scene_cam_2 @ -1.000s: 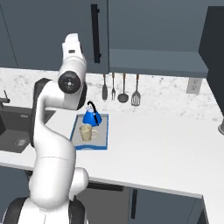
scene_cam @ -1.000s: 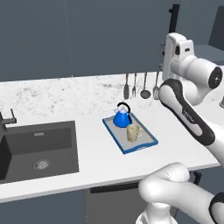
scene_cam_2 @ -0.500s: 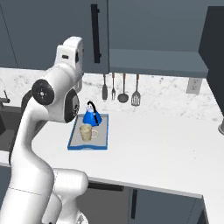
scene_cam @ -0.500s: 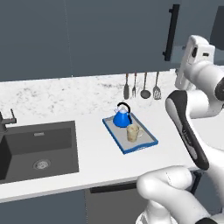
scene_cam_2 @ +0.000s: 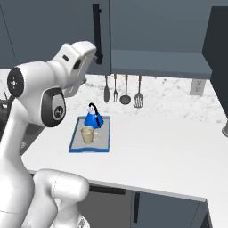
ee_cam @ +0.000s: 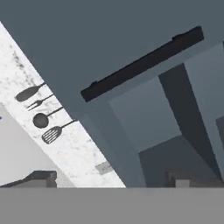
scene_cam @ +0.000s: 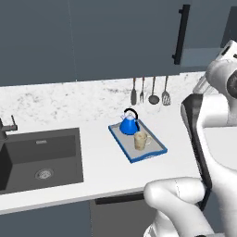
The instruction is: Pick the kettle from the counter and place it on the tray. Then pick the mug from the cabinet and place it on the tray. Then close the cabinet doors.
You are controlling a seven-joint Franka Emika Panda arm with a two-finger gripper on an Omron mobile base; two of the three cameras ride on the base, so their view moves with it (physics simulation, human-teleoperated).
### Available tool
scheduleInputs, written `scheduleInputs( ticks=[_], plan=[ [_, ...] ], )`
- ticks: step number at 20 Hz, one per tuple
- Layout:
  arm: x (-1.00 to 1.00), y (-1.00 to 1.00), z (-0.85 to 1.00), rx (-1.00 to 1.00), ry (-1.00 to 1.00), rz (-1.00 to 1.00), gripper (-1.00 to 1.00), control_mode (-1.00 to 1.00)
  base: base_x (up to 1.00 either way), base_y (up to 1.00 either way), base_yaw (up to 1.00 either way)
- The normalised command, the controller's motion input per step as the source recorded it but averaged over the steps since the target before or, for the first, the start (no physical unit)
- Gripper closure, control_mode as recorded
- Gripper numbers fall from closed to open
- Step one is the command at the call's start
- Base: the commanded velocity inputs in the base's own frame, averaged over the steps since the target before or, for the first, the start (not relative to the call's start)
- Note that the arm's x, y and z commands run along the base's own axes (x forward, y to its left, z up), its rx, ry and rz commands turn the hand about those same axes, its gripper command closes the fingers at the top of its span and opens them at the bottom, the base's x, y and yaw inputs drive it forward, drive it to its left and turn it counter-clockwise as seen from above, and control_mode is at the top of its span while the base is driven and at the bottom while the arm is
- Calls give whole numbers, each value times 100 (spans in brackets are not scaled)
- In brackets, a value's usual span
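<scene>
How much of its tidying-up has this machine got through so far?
Done: the kettle and the mug both sit on the tray. In hand: the open gripper faces the cabinet, by the left door, which looks shut. Left: the right door stands swung out and needs closing.

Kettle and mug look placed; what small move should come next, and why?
Probably swing the hand toward the cabinet doors: the kettle and mug both sit on the tray, and the right door stands open beside the left door's handle.
</scene>
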Motion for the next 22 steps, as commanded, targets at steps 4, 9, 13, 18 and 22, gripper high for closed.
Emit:
scheduleInputs(
  ticks=[4,9,13,18,22],
  plan=[
    [-50,-50,-1,58,0,-1,-100,-100,0,0,0],
    [-59,-36,-13,72,-22,0,-100,-100,0,0,0],
    [-5,-18,-15,75,-6,-8,-100,-100,0,0,0],
    [-1,0,-7,67,-6,-4,-100,-100,0,0,0],
    [-10,0,0,59,-4,0,-100,-100,0,0,0]
  ],
)
